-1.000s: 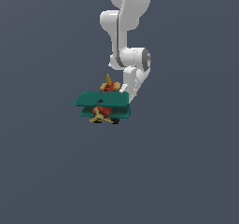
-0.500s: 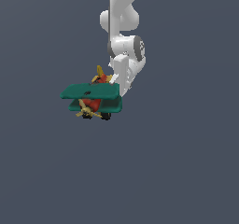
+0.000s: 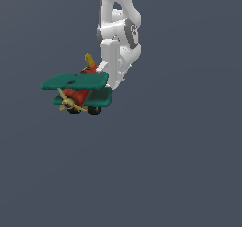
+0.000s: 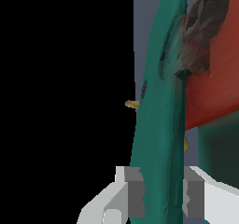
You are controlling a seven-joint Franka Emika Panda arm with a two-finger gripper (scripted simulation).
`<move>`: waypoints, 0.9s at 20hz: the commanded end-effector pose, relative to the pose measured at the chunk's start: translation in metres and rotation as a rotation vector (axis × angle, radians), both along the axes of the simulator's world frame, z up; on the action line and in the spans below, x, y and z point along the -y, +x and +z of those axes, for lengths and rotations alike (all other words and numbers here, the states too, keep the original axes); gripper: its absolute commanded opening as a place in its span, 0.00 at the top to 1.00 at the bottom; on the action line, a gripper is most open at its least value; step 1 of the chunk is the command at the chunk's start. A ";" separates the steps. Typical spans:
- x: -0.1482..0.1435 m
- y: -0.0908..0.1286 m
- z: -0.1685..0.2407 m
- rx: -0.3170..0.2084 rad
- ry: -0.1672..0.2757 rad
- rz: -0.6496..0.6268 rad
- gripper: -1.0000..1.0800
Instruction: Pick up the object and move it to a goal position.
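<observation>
Your toy biplane (image 3: pixel 78 92) hangs in mid-air at the exterior view's left of the white arm (image 3: pixel 118 32), yellow propeller (image 3: pixel 67 104) outermost, while beside it your gripper (image 4: pixel 158 195) is clamped on the plane's upper teal wing (image 4: pixel 161 115).

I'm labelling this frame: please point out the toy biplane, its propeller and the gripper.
toy biplane (image 3: pixel 75 82): exterior view, on its upper teal wing.
propeller (image 3: pixel 67 104): exterior view, on the yellow hub at the nose.
gripper (image 4: pixel 161 195): wrist view, midway between the fingertips clamping the wing.
</observation>
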State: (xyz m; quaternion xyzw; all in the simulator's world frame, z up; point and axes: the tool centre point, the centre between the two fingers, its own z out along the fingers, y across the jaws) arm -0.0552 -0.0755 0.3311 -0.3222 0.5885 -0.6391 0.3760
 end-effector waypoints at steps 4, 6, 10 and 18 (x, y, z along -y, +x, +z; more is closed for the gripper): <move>0.025 0.009 0.043 0.007 -0.003 0.001 1.00; 0.032 0.011 0.056 0.008 -0.003 0.001 1.00; 0.044 0.016 0.077 0.008 -0.004 0.002 1.00; 0.056 0.022 0.100 0.009 -0.002 0.005 1.00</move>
